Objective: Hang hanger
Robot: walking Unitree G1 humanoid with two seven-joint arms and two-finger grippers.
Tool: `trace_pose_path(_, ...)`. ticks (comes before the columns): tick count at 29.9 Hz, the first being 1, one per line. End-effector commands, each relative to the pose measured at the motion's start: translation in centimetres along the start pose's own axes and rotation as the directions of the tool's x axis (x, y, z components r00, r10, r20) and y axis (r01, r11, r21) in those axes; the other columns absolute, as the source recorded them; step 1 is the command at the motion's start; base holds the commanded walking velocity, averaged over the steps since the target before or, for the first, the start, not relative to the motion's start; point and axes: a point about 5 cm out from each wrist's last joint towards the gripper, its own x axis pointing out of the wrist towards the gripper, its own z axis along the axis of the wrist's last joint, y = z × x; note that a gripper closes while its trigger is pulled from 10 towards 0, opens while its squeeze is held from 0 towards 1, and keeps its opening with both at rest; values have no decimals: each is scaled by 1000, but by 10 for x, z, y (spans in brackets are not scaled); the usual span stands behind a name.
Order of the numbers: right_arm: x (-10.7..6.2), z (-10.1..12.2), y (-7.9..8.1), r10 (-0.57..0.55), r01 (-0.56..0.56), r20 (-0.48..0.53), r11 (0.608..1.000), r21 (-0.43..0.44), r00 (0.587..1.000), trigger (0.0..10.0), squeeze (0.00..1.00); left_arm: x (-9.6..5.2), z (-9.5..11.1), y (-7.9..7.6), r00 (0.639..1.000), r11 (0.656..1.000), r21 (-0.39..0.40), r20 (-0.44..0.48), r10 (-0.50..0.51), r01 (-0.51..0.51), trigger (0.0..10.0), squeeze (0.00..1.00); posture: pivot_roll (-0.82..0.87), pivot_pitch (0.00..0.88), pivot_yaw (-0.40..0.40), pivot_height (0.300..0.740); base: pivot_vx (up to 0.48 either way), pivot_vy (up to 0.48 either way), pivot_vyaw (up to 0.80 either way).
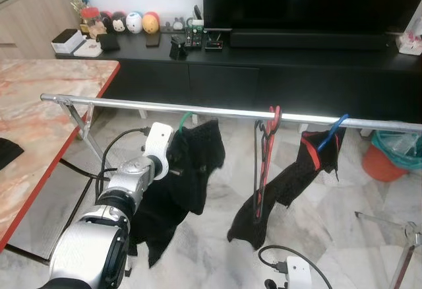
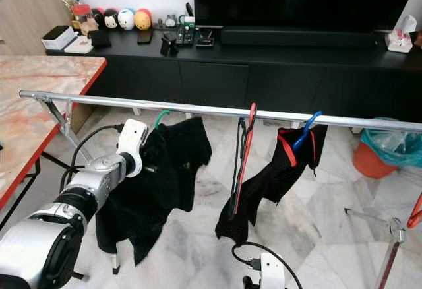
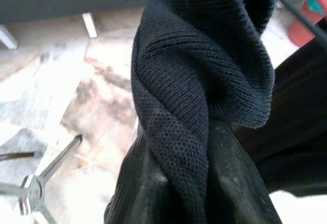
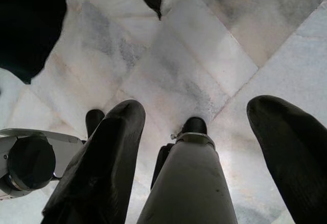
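— Black knit, soft and loose: that is the black garment [image 1: 191,170] on the green hanger [image 1: 185,119], whose hook sits just below the steel rail [image 1: 217,111] toward its left end, beside the marble table [image 1: 39,104].

— Where is the left gripper [image 1: 173,165]?

— Pressed into the cloth just below the rail. In the left wrist view a thick fold of the garment runs between its 2 fingers [image 3: 240,183], so I judge it clamped on fabric, not on the hanger itself.

— How will it handle?

— Light, I think. The hanger looks thin and stiff, but the cloth is limp and could slide off a shoulder if tugged. A hold on the hanger's neck under the hook would steer it better; the knit gives no control over the hook.

— And the rest?

— 1 red hanger [image 1: 267,150] and 1 blue hanger [image 1: 331,132] hang further right along the rail. The right gripper [image 4: 204,147] points at the marble floor [image 4: 194,55], fingers spread wide, holding nothing.
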Motion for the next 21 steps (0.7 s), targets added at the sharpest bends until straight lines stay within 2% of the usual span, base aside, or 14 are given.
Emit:
trace_pose_path(1, 0, 0, 1, 0, 0, 5, 1000, 13, 1000, 10000, 0, -3, -10, 4, 999, 1000, 13, -35, 0, 0, 10000, 0, -4, 0, 59, 728, 0, 0, 0)
trace_pose_path(7, 0, 0, 0, 0, 0, 6, 1000, 9, 1000, 10000, 0, -8, -22, 8, 999, 1000, 0, -18, 30, -30, 10000, 0, -2, 0, 49, 728, 0, 0, 0)
trace_pose_path(10, 0, 0, -1, -1, 1, 6, 1000, 6, 1000, 10000, 0, -11, -23, 12, 998, 998, -1, 24, 66, -66, 10000, 0, 0, 0, 46, 728, 0, 0, 0)
trace_pose_path(11, 0, 0, -1, -2, 2, 7, 1000, 3, 1000, 10000, 0, -16, -21, 18, 989, 993, -59, 100, 111, -106, 10000, 0, 1, 0, 43, 728, 0, 0, 0)
trace_pose_path(12, 0, 1, -2, -3, 3, 10, 1000, 1, 1000, 10000, 0, -22, -21, 23, 975, 987, -78, 160, 153, -142, 10000, 0, 2, 0, 37, 728, 0, 0, 0)
trace_pose_path(15, 0, 1, -2, -7, 7, 18, 1000, 9, 1000, 10000, 0, -28, -26, 25, 965, 983, -51, 187, 183, -176, 10000, 0, 8, 0, 32, 728, 0, 0, 0)
trace_pose_path(16, 0, 3, -2, -14, 13, 36, 999, 29, 999, 10000, 0, -36, -36, 27, 950, 973, -68, 214, 229, -219, 10000, 0, 13, 0, 26, 728, 0, 0, 0)
trace_pose_path(20, -1, 5, -4, -31, 28, 66, 999, 45, 997, 10000, 0, -52, -55, 30, 915, 949, -79, 250, 317, -307, 10000, 0, 19, 0, 12, 728, 0, 0, 0)
trace_pose_path(21, -1, 6, -5, -43, 40, 75, 998, 45, 996, 10000, 0, -63, -66, 32, 888, 926, -115, 263, 378, -360, 10000, 0, 20, 0, 6, 728, 0, 0, 0)
